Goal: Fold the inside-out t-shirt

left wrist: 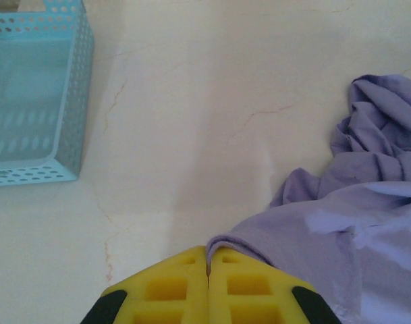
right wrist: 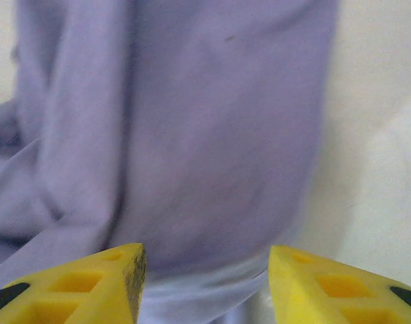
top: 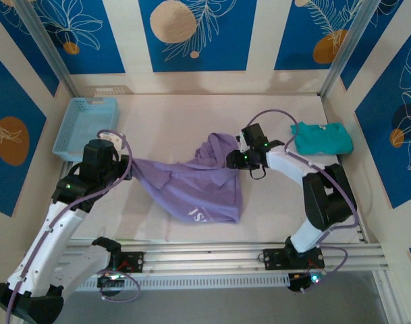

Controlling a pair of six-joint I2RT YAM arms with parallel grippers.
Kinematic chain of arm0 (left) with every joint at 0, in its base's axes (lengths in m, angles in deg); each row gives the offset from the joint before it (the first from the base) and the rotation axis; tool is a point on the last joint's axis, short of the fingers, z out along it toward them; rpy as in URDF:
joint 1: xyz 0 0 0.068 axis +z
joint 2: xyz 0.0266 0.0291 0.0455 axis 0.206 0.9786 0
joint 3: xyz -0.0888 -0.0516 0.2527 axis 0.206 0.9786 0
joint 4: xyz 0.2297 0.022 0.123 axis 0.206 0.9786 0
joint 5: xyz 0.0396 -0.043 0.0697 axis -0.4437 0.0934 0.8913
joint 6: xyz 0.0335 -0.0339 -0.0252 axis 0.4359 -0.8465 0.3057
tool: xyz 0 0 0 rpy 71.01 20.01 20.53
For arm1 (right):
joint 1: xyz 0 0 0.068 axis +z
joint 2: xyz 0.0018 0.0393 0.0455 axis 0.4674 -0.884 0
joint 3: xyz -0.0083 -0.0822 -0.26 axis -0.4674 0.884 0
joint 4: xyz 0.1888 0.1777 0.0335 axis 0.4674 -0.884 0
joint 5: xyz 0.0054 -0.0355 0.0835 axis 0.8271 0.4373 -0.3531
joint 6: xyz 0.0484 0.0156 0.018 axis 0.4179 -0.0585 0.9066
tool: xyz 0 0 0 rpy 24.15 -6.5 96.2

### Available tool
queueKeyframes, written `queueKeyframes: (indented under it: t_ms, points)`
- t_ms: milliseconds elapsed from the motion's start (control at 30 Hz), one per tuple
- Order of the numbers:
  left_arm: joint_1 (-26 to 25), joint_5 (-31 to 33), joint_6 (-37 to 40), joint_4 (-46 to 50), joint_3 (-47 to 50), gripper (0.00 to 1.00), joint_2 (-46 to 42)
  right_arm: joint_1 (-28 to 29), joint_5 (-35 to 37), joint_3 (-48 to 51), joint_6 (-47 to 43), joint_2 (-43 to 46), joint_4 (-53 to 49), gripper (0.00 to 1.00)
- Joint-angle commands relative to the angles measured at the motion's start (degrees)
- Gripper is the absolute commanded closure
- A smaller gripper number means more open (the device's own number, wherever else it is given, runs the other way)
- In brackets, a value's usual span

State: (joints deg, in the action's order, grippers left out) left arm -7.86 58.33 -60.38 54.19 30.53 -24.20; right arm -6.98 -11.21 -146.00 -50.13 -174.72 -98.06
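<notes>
While the left tool (left wrist: 208, 260) pinches it, the rumpled lavender t-shirt (top: 198, 189) faces the spread right tool (right wrist: 205, 266).

The right gripper (right wrist: 204, 270) has its jaws apart. Its two yellow fingers (right wrist: 90, 283) sit either side of the lower edge of the shirt (right wrist: 178, 135). The lavender cloth is blurred and runs in broad folds between and beyond the fingers. To the right of the shirt is pale table (right wrist: 374, 135).
</notes>
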Motion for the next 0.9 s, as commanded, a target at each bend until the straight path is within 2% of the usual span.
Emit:
queueKeyframes:
  t_ms: [0, 67, 133, 200, 267, 367, 500, 600, 733, 867]
  points:
    - [0.6, -2.0, -0.8, -1.8, 0.6, 1.00, 0.2, -2.2, -1.0, -3.0, -0.3, -3.2, -1.4, 0.48]
    - [0.7, -2.5, -0.8, -2.2, 0.9, 1.00, 0.4, -3.1, -3.8, -4.0, 0.5, -5.8, -1.5, 0.50]
    - [0.7, -2.9, -0.9, -2.5, 0.9, 1.00, 0.6, -3.7, -7.6, -4.1, 1.5, -7.5, -0.5, 0.56]
    - [0.6, -3.4, -1.0, -2.8, 0.8, 1.00, 0.9, -4.1, -10.7, -3.8, 2.4, -8.4, 0.9, 0.68]
    - [0.7, -4.2, -1.3, -3.4, 0.5, 1.00, 1.3, -4.5, -12.1, -3.3, 3.2, -7.8, 2.4, 0.85]
    - [0.8, -5.3, -1.8, -4.4, -0.6, 1.00, 2.6, -5.2, -11.0, -2.5, 3.7, -3.6, 3.3, 0.99]
    - [0.8, -6.7, -2.6, -5.9, -3.7, 1.00, 5.0, -7.8, -8.5, -2.1, 3.5, 7.0, 2.1, 1.00]
    - [1.1, -9.3, -2.8, -7.3, -10.3, 1.00, 8.5, -10.2, -7.1, -4.1, 2.8, 16.5, -1.1, 1.00]
    - [2.6, -12.6, -2.9, -6.7, -25.9, 1.00, 14.5, -12.5, -5.8, -9.9, 1.7, 27.2, -5.8, 1.00]
    - [7.2, -13.5, -3.9, -5.1, -39.3, 1.00, 18.1, -12.4, -4.4, -15.7, 1.4, 34.8, -8.3, 1.00]
